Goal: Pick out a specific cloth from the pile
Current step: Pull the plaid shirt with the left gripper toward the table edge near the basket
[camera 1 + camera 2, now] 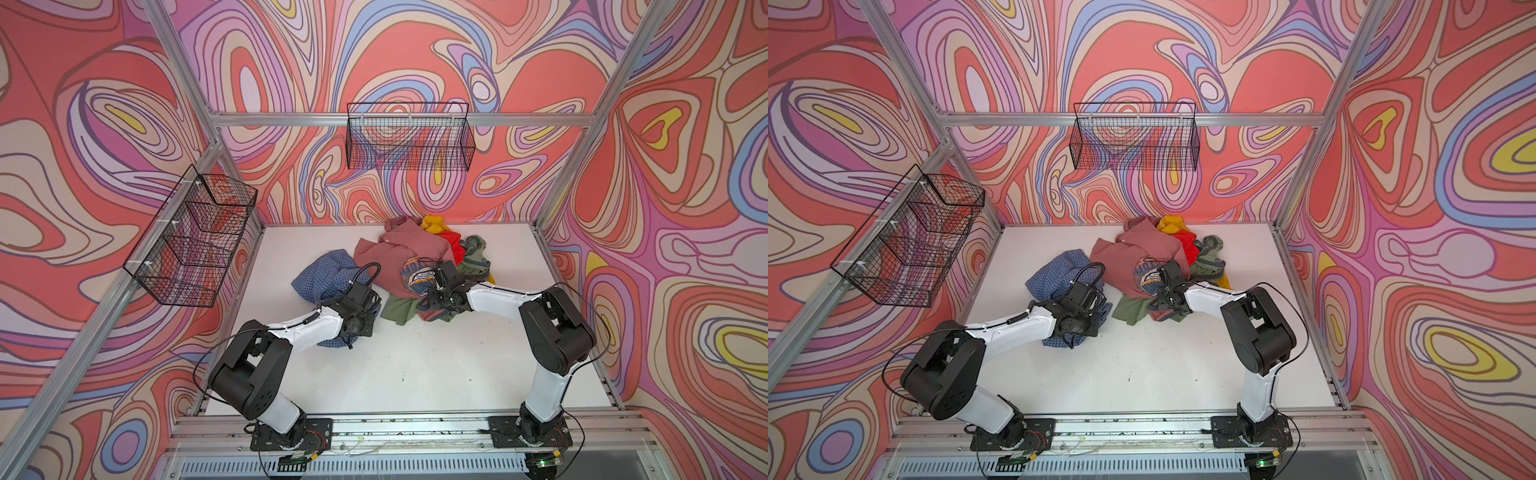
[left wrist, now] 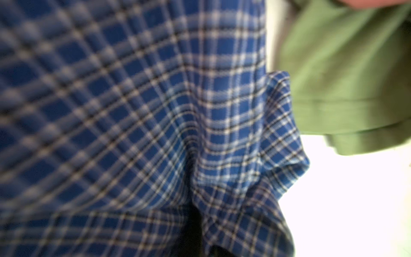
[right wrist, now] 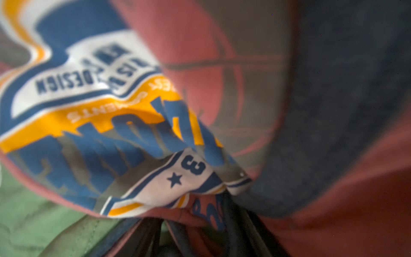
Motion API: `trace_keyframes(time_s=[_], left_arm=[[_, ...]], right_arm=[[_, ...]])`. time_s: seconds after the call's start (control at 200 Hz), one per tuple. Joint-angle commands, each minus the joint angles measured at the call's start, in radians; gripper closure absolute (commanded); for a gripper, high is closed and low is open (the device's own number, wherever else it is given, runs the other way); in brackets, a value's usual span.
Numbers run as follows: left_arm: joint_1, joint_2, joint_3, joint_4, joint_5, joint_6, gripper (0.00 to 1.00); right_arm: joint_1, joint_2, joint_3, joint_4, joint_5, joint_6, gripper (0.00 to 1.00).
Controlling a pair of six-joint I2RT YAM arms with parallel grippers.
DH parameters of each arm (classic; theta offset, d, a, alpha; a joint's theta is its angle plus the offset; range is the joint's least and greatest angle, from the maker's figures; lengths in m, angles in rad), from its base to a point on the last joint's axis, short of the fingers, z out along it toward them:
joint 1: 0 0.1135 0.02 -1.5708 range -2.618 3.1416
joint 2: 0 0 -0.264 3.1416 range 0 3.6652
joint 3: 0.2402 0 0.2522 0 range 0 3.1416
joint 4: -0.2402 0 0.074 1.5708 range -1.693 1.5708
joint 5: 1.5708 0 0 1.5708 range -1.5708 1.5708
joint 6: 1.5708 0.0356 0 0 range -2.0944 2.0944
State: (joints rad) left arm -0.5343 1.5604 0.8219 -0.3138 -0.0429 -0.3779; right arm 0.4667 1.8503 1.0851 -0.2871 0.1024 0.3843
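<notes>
White tabletop [image 1: 415, 365], walled in by swirling pink and red patterns, carries both arms and the clothes. The blue and white small-checked woven shirt [image 1: 324, 274] lies crumpled directly under and around the left gripper [image 1: 358, 320]. That gripper is closed, and in its wrist view the checks bunch into a tight fold running toward the jaws, so it looks pinched on the shirt (the fingers themselves are hidden). Just beside that gripper, toward the other arm, a plain olive-green garment [image 1: 399, 311] edges the heap of mixed garments [image 1: 440, 245]; the two fabrics sit close, perhaps touching. The right gripper [image 1: 436, 291] is buried in the dusty-pink T-shirt with a blue-orange printed badge [image 1: 386, 257], and I cannot tell whether it grips or merely presses. To do this step well, I would draw the shirt away from the heap, low and slow, watching that the olive hem does not drag along, with the right arm pinning the heap.
</notes>
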Motion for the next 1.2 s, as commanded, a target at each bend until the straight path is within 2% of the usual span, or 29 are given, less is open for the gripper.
trace_keyframes(time_s=[0.0,0.155,0.286,0.426,0.506,0.631,0.736,0.907,1.027,1.197], left_arm=[[0.034,-0.006,0.013,-0.029,-0.025,0.006,1.0],[0.074,-0.012,0.035,-0.016,-0.021,0.01,1.0],[0.168,-0.041,0.033,0.017,0.015,-0.014,1.0],[0.261,-0.051,0.053,0.01,0.019,0.035,1.0],[0.293,-0.038,0.072,0.016,0.062,0.047,1.0],[0.293,-0.028,0.12,0.011,0.17,0.06,1.0],[0.294,-0.074,0.131,0.031,0.229,0.049,1.0],[0.293,-0.185,0.241,-0.085,0.178,0.088,1.0],[0.297,-0.244,0.351,-0.171,0.128,0.129,1.0],[0.322,-0.304,0.483,-0.209,0.152,0.128,1.0]], right_arm=[[-0.063,0.039,-0.082,-0.165,0.061,0.042,0.44],[-0.112,0.002,-0.113,-0.133,0.038,0.057,0.43],[-0.136,-0.005,-0.12,-0.128,0.051,0.06,0.42],[-0.184,-0.039,-0.156,-0.086,0.04,0.092,0.42],[-0.191,-0.05,-0.153,-0.081,0.041,0.091,0.41],[-0.191,-0.095,-0.16,-0.033,0.004,0.092,0.39],[-0.191,-0.153,-0.165,0.008,-0.025,0.094,0.35],[-0.192,-0.24,-0.139,0.016,-0.049,0.079,0.25],[-0.191,-0.288,-0.1,-0.011,-0.051,0.063,0.24],[-0.191,-0.353,-0.057,-0.042,-0.039,0.05,0.23]])
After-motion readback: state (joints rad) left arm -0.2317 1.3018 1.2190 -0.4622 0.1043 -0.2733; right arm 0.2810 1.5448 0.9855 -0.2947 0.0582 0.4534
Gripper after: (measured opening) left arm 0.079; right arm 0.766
